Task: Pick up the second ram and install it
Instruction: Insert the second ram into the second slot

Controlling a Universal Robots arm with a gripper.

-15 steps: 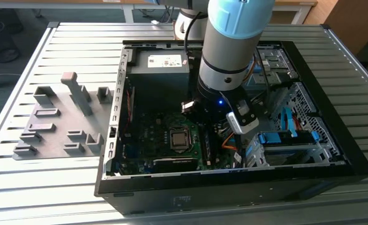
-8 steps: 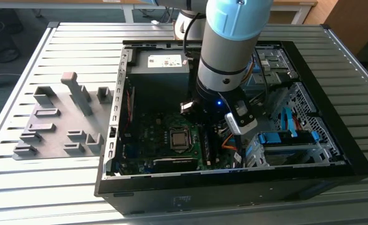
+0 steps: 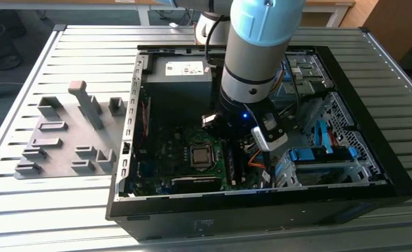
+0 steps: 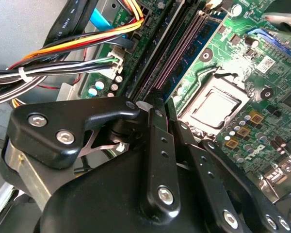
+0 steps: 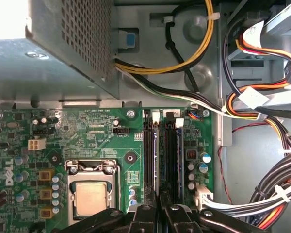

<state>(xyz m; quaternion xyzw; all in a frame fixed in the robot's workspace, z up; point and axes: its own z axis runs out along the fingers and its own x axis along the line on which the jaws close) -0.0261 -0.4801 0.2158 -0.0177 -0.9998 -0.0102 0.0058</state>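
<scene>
Green motherboard (image 5: 111,141), thin blue second ram (image 5: 155,160) edge-on in slot, end effector (image 5: 160,206) pressed together

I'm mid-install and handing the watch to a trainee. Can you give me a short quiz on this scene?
1. True or false: the hand is over the memory slots beside the processor socket.
2. In the exterior view, the grey plastic blocks lie: A) to the left of the computer case; B) to its right; C) inside it.
3. Is the case's side panel on or off?

Key: 1 true; 2 A; 3 off, the motherboard is exposed.
</scene>
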